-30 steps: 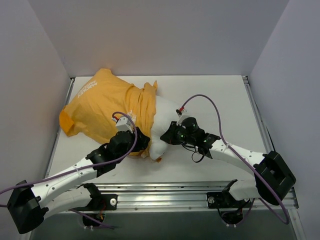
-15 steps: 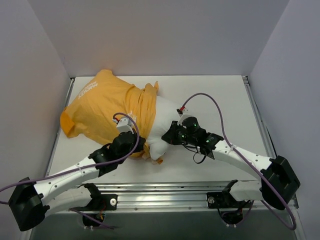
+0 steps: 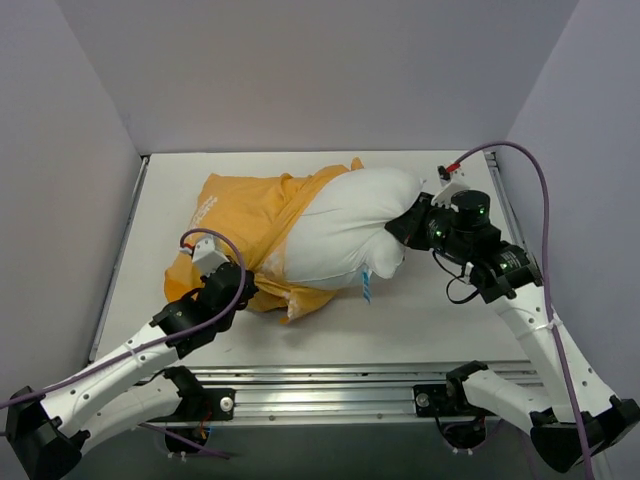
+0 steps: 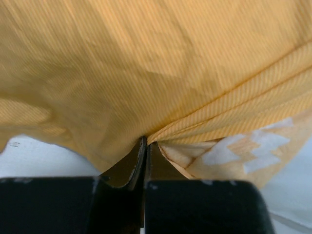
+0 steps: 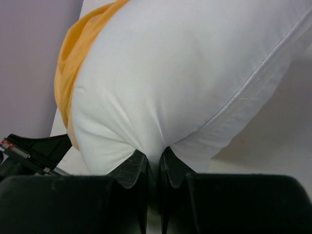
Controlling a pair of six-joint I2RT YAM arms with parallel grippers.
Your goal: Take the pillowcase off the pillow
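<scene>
The white pillow point(image 3: 355, 225) sticks out to the right from the orange-yellow pillowcase point(image 3: 250, 225), which still covers its left part. A small blue tag point(image 3: 366, 285) hangs at the pillow's near edge. My left gripper point(image 3: 243, 291) is shut on the pillowcase's near hem; in the left wrist view its jaws pinch the pillowcase point(image 4: 146, 73) at the left gripper point(image 4: 146, 142). My right gripper point(image 3: 405, 222) is shut on the pillow's right end; in the right wrist view the pillow point(image 5: 185, 83) bunches between the jaws of the right gripper point(image 5: 154, 155).
The white table point(image 3: 440, 320) is walled in by grey panels on the left, back and right. A metal rail point(image 3: 330, 385) runs along the near edge. A purple cable point(image 3: 530, 180) loops above the right arm.
My left gripper closed on the pillowcase hem. My right gripper pulled the pillow up and to the right, drawing much more white pillow out of the pillowcase, which shifted right with it.
</scene>
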